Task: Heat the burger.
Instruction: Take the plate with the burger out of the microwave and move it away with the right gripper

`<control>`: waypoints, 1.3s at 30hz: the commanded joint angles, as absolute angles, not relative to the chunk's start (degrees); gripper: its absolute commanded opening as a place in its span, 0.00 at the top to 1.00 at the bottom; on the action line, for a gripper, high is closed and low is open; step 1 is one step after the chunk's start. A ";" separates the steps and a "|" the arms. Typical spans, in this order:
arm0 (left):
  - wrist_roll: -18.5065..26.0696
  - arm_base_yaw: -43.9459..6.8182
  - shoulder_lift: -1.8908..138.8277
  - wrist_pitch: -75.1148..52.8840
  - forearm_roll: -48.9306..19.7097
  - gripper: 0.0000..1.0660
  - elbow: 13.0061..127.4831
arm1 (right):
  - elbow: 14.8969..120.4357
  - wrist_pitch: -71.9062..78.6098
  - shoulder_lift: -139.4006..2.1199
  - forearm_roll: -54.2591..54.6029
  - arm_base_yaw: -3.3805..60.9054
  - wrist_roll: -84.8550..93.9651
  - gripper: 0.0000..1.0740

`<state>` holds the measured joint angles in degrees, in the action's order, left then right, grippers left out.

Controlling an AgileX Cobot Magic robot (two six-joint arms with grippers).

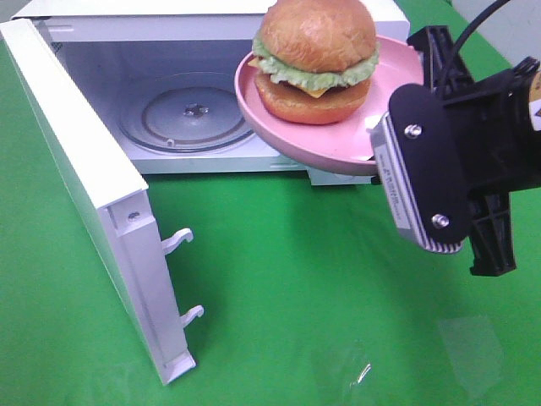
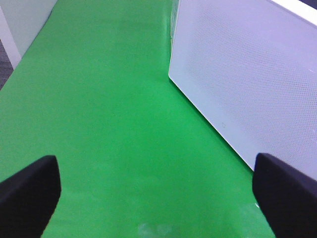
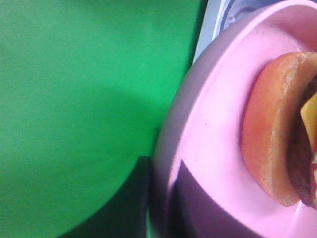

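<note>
The burger (image 1: 315,59), with a golden-brown bun, green lettuce and yellow cheese, sits on a pink plate (image 1: 279,139). The plate hangs tilted in the air just in front of the right part of the open microwave (image 1: 101,51). My right gripper (image 1: 378,139) is shut on the plate's near right rim. The right wrist view shows the plate (image 3: 218,124) and the burger's bottom bun (image 3: 277,129) up close; the dark fingertips show at the bottom there. My left gripper (image 2: 156,198) is open and empty over the green cloth, beside the microwave door's outer face (image 2: 247,74).
The microwave door (image 1: 93,203) stands swung open to the left, latch hooks pointing right. Inside lies a glass turntable (image 1: 186,114). A green cloth (image 1: 296,296) covers the table in front.
</note>
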<state>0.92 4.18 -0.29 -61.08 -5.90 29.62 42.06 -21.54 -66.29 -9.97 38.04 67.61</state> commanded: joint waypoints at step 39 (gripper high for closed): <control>0.92 4.30 -0.52 -61.02 -6.02 0.06 29.56 | 42.46 -44.58 -59.53 -42.74 37.53 3.84 1.00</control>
